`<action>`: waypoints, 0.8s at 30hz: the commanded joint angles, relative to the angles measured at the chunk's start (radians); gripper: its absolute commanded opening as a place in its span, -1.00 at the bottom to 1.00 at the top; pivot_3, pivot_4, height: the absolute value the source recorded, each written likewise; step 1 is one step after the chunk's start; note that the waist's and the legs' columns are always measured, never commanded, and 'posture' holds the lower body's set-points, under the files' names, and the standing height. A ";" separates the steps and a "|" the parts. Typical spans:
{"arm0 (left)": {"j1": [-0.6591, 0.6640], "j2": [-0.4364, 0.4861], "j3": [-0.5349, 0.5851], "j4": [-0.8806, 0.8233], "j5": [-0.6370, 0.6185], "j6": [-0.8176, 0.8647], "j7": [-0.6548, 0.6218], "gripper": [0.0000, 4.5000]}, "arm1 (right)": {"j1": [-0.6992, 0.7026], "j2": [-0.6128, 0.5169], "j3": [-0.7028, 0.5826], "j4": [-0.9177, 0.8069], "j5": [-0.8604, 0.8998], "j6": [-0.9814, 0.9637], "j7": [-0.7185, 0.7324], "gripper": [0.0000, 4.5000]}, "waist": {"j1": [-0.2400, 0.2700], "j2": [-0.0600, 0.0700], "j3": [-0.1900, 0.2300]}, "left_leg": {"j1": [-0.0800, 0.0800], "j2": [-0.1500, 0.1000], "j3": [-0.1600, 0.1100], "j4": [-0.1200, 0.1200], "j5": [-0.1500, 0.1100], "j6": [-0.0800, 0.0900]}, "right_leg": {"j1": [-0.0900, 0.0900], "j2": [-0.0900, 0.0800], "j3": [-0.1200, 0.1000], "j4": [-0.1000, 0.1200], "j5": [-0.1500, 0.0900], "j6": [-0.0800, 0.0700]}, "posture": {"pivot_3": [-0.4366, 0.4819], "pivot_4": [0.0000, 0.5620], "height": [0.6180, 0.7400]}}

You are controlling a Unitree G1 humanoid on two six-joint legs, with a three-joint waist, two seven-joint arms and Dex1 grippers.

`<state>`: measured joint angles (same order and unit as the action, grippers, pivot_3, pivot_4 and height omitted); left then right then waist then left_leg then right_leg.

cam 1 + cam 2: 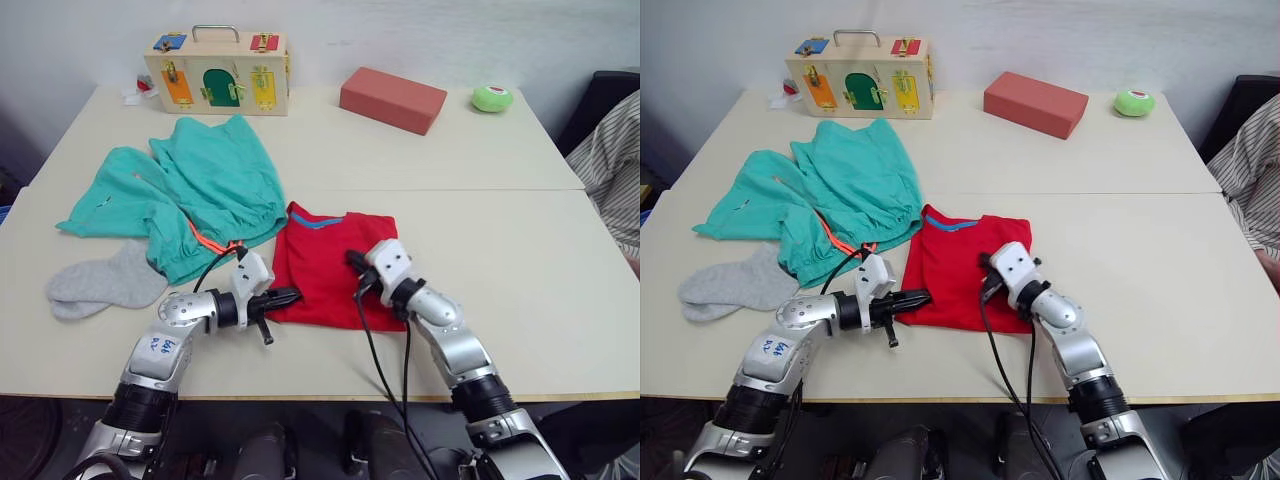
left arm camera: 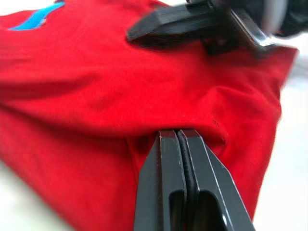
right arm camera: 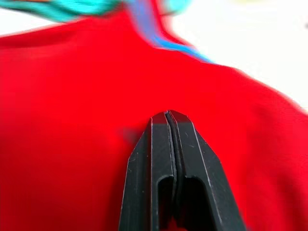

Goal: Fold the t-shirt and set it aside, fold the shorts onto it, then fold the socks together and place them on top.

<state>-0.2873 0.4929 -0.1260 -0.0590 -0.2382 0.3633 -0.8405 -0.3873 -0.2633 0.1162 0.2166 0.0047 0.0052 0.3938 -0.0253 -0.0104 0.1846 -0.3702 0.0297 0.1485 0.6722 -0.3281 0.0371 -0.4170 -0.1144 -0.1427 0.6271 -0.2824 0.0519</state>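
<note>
The red t-shirt [image 1: 325, 268] lies folded into a compact rectangle on the table [image 1: 520, 270], blue neckband at its far edge. The left gripper [image 1: 292, 295] meets the shirt's near left edge; in the left wrist view its two black fingers [image 2: 166, 187] are pressed together with their tips tucked into a crease of the red cloth, though whether any cloth is pinched between them I cannot tell. The right gripper [image 1: 353, 261] is sweeping quickly over the top of the shirt, beyond and to the right of the left jaws; in the right wrist view its fingers [image 3: 187, 163] are closed flat against each other, tips on the red fabric.

The teal shorts [image 1: 200, 190] are spread out beyond and to the left of the left jaws, their orange drawstring [image 1: 205, 240] near that gripper's wrist and their waist touching the shirt's far left corner. The grey socks [image 1: 100, 285] lie further left, against the shorts.
</note>
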 commanded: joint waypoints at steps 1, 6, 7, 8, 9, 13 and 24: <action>0.060 0.040 -0.033 0.014 0.056 0.003 0.006 -0.99 | 0.009 -0.027 -0.078 0.064 -0.002 0.021 -0.062 -1.00 | -0.002 -0.001 -0.001 | 0.001 0.000 0.000 0.000 0.000 0.000 | 0.000 0.000 0.000 -0.001 0.000 0.000 | -0.05 -0.47 1.00; 0.139 0.067 0.001 0.012 0.045 0.024 0.039 -0.99 | -0.010 -0.034 -0.144 0.119 0.041 0.020 -0.070 -1.00 | -0.003 0.002 -0.006 | 0.009 0.000 0.000 -0.006 0.000 -0.001 | 0.006 0.000 0.001 -0.005 0.000 0.000 | -0.05 -0.47 1.00; 0.158 0.078 0.015 0.008 0.042 0.022 0.041 -0.99 | -0.012 -0.038 -0.157 0.120 0.054 0.021 -0.065 -1.00 | -0.003 0.003 -0.006 | 0.012 0.000 0.000 -0.007 0.000 -0.001 | 0.008 0.000 0.002 -0.005 0.000 0.000 | -0.05 -0.47 1.00; 0.170 0.084 0.024 0.005 0.038 0.021 0.042 -0.99 | -0.014 -0.040 -0.166 0.121 0.064 0.021 -0.060 -1.00 | -0.003 0.003 -0.007 | 0.012 0.000 0.000 -0.008 0.000 -0.001 | 0.008 0.000 0.002 -0.005 0.000 0.000 | -0.05 -0.47 1.00; 0.181 0.096 0.036 -0.001 0.032 0.014 0.033 -0.99 | -0.014 -0.044 -0.173 0.115 0.077 0.010 -0.045 -1.00 | -0.003 0.004 -0.008 | 0.012 0.000 0.001 -0.008 0.000 -0.001 | 0.008 0.000 0.002 -0.005 0.000 0.000 | -0.05 -0.47 1.00; 0.167 0.097 0.164 -0.069 -0.149 -0.003 -0.059 -0.99 | 0.018 -0.047 -0.146 -0.056 0.218 -0.034 0.165 -1.00 | -0.003 0.007 -0.006 | 0.012 0.000 0.001 -0.009 0.000 -0.002 | 0.007 0.000 0.003 -0.005 -0.001 -0.001 | -0.05 -0.47 1.00; -0.020 0.066 0.062 -0.070 -0.167 0.000 -0.144 -0.99 | 0.179 -0.076 0.105 -0.278 0.133 -0.007 0.329 -1.00 | 0.005 0.007 -0.005 | 0.000 -0.001 0.000 -0.008 0.002 -0.002 | -0.002 0.000 0.002 -0.003 0.000 0.000 | -0.05 -0.47 1.00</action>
<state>-0.2867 0.5744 -0.0329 -0.1334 -0.4248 0.3943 -0.9884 -0.2114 -0.3323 0.2193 -0.0386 0.1527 0.0068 0.7277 -0.0201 -0.0035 0.1798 -0.3706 0.0282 0.1485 0.6650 -0.3262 0.0361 -0.4186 -0.1143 -0.1407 0.6241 -0.2820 0.0528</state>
